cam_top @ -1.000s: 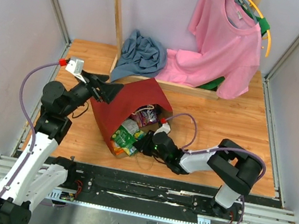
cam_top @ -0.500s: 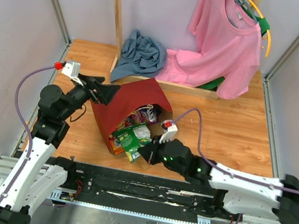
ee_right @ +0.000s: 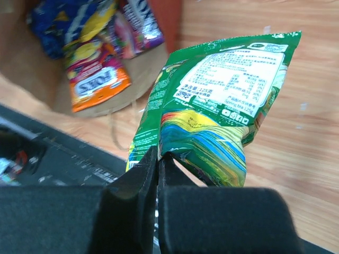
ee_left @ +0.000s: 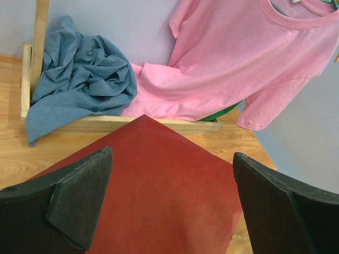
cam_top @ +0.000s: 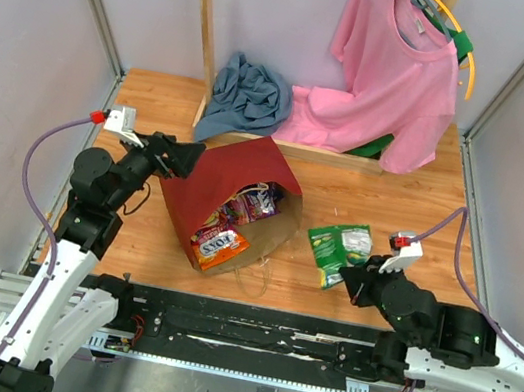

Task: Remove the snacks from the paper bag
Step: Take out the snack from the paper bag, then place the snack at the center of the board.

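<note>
My right gripper (ee_right: 158, 159), clamped on the edge of a glossy green-yellow snack packet (cam_top: 339, 250), holds it right of the tipped red-sided brown paper bag (cam_top: 229, 180), whose mouth, with orange and purple packets (cam_top: 221, 242) inside, faces this arm; my left gripper (cam_top: 185, 157) gapes wide over its red side.

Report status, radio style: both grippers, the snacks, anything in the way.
Left gripper open above paper bag. Right gripper shut on green packet, outside the bag. Inside bag: orange packet, purple packet. Nothing blocking its mouth.
</note>
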You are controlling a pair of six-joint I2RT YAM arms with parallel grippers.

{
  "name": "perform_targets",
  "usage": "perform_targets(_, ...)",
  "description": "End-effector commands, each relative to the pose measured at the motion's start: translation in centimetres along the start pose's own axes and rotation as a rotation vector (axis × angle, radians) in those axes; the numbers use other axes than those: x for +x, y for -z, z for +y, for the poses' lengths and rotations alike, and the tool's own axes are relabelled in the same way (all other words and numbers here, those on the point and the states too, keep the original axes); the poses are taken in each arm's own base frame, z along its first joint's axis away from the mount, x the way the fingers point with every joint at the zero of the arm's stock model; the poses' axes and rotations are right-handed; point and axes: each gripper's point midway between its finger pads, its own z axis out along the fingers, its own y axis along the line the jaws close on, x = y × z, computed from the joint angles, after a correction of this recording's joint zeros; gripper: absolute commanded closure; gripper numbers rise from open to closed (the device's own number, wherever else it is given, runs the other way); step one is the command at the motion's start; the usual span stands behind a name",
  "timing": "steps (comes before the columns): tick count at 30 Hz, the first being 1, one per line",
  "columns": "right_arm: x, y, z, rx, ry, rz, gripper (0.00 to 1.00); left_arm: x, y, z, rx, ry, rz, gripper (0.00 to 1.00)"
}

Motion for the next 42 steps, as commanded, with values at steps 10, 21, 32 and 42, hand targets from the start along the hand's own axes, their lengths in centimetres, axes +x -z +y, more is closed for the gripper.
perform_targets(10,-9.1,-4.8,-4.0,0.246,0.114,-0.105,0.99,0.3,-0.7,-0.3,0.013,0.073,0.008,0.00)
perform_targets(21,-10.2,-1.1,-18.1,0.585,-0.400,-0.123,0.99,0.4,-0.5,0.6,-0.033,0.035,0.022,0.00)
perform_targets(32,-13.0,-2.0,-24.3,0.637,-0.723,-0.358,0.99,0.5,-1.2,1.0,-0.050,0.006,0.049,0.00)
perform_targets(42,-13.5,-7.6,-28.2,0.548,-0.734,-0.252,0.99,0.1,-0.9,1.2,-0.072,-0.020,0.046,0.00)
